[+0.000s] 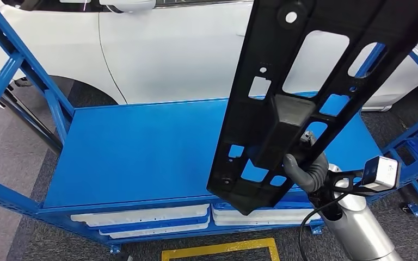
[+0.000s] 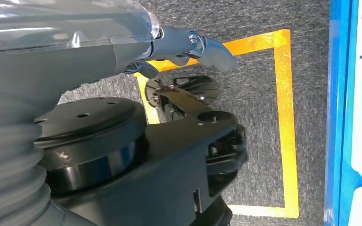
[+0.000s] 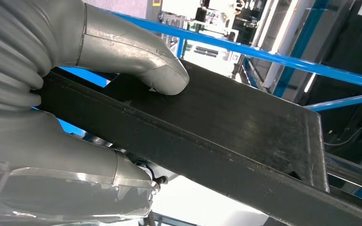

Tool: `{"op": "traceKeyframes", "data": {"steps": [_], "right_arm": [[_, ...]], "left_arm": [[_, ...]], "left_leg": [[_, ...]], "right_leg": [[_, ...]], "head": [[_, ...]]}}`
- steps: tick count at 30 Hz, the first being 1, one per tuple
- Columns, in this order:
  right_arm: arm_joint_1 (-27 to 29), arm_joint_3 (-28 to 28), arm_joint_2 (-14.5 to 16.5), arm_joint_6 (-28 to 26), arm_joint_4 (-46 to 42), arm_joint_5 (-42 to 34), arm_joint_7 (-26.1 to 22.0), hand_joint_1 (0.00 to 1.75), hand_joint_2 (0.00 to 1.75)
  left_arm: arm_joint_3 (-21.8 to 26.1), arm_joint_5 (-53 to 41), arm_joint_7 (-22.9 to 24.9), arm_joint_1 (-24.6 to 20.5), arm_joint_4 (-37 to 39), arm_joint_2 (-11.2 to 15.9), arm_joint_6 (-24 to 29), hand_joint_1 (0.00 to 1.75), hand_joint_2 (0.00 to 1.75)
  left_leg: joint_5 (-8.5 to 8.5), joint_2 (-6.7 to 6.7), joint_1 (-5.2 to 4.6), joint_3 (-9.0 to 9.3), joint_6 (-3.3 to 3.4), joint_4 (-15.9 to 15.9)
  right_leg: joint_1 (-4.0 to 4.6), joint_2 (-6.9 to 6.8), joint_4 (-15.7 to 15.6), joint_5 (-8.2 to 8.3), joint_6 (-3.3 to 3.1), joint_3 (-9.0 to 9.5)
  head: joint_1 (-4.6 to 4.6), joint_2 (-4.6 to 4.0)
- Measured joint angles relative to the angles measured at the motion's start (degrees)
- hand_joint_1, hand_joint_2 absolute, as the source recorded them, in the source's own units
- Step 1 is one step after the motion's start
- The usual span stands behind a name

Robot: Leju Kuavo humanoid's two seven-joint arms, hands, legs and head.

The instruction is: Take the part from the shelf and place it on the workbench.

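R hand: right hand [image 1: 303,169] clenched round the lower part of the black part [image 1: 283,103]; in the wrist view the thumb [image 3: 136,52] presses flat on one face, fingers [image 3: 75,165] wrapped under the opposite edge.
L hand: left hand [image 2: 188,44] hangs low over the carpet by the yellow floor marking [image 2: 283,117]; nothing seen in it, fingers look partly curled, but can't tell for sure whether released or clenched.
Part, where: held up nearly upright, tilted, in front of the camera, above the blue workbench [image 1: 141,152]; not touching the top as far as I can see. Upper end runs out of the pic.
Handling: looks like a long stiff moulded plastic panel w/ many cut-outs and a raised boxy section in the middle. Prob. light for its size, but long, so a low grip leaves most of it levering above the hand. Surface smooth, matte; could twist in a one-hand grip. Thin webs btwn cut-outs are the likely weak spots.
Where to hold: judged best on the solid rim near the boxy middle, not on thin webs.
Hidden / unclear: top end of the part cut off; its back face unseen; finger contact mostly behind the part in the head view. White trays [image 1: 152,217] under the bench top partly hidden. White car [image 1: 168,49] behind, only partly in frame.
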Motion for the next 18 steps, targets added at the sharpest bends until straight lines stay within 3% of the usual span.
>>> {"op": "traceKeyframes", "data": {"steps": [2,4,7,9,10,13,14,15,16,18], "right_arm": [[0.51,0.0,-0.28,-0.1,-0.43,0.04,-0.19,1.75,1.75],[0.6,-0.01,-0.64,-0.15,-0.79,-0.02,-0.34,1.75,1.75],[0.5,-0.02,-0.99,-0.1,-0.91,-0.43,-0.4,1.75,1.75],[0.17,-0.02,-1.18,-0.09,-0.9,-0.87,-0.37,1.75,1.75],[-0.08,-0.02,-1.31,-0.11,-0.88,-1.08,-0.32,1.75,1.75],[-0.44,0.04,-1.48,-0.33,-0.67,-1.45,0.03,1.75,1.75],[-0.43,0.1,-1.48,-0.42,-0.52,-1.65,0.27,1.75,1.75],[-0.44,0.18,-1.48,-0.48,-0.35,-1.92,0.55,1.75,1.75],[-0.5,0.25,-1.48,-0.51,-0.19,-2.21,0.78,1.75,1.75],[-0.76,0.33,-1.48,-0.51,0.05,-2.76,1.04,1.75,1.75]], "left_arm": [[0.05,-0.07,0.04,-0.05,0.0,0.02,0.09,0.0,1.75],[0.16,-0.09,0.09,-0.19,0.0,0.03,0.16,0.0,1.75],[0.4,0.01,0.21,-0.25,0.0,0.03,0.29,0.0,1.75],[0.58,0.1,0.29,-0.32,0.0,0.02,0.37,0.0,1.75],[0.69,0.16,0.4,-0.37,0.0,0.01,0.38,0.0,1.75],[1.03,0.51,1.33,-0.34,0.0,0.01,0.38,0.0,1.75],[1.17,0.69,1.86,-0.29,0.0,0.01,0.39,0.0,1.75],[1.34,0.92,2.43,-0.27,0.0,0.01,0.38,0.0,1.75],[1.54,1.08,2.85,-0.26,0.0,0.01,0.35,0.0,1.75],[1.91,1.25,3.27,-0.28,0.0,0.0,0.25,0.0,1.75]], "left_leg": [[3.64,-0.01,-0.01,3.8,0.45,-7.66],[5.43,-0.05,-0.17,6.67,1.04,-13.48],[5.76,-0.11,-0.44,7.04,1.94,-14.58],[6.23,-0.05,-0.3,7.11,2.6,-15.07],[6.43,0.0,-0.18,7.12,2.87,-15.3],[6.6,0.07,-0.21,6.85,3.12,-15.3],[6.6,0.08,-0.23,6.78,3.12,-15.24],[6.59,0.06,-0.24,6.74,3.11,-15.16],[6.57,0.04,-0.24,6.74,3.07,-15.08],[6.45,-0.03,-0.31,6.81,2.86,-14.9]], "right_leg": [[0.03,0.15,0.29,-0.17,0.21,0.03],[0.18,0.23,0.57,-0.27,0.65,-0.07],[0.17,0.28,0.54,-0.08,1.58,-0.19],[0.03,0.22,1.7,-1.06,2.17,-0.7],[-0.06,0.19,3.88,-2.51,2.45,-1.65],[-0.34,0.14,14.98,-7.94,3.05,-6.63],[-0.37,0.13,17.13,-8.41,3.12,-7.58],[-0.39,0.12,17.11,-7.78,3.12,-7.46],[-0.39,0.1,14.79,-6.2,3.03,-6.2],[-0.31,0.0,6.53,-2.58,2.63,-1.82]], "head": [[0.0,0.0],[0.0,0.0],[0.0,0.0],[0.0,0.0],[0.0,0.0],[0.0,0.0],[0.0,0.0],[0.0,0.0],[0.0,0.0],[0.01,0.0]]}}
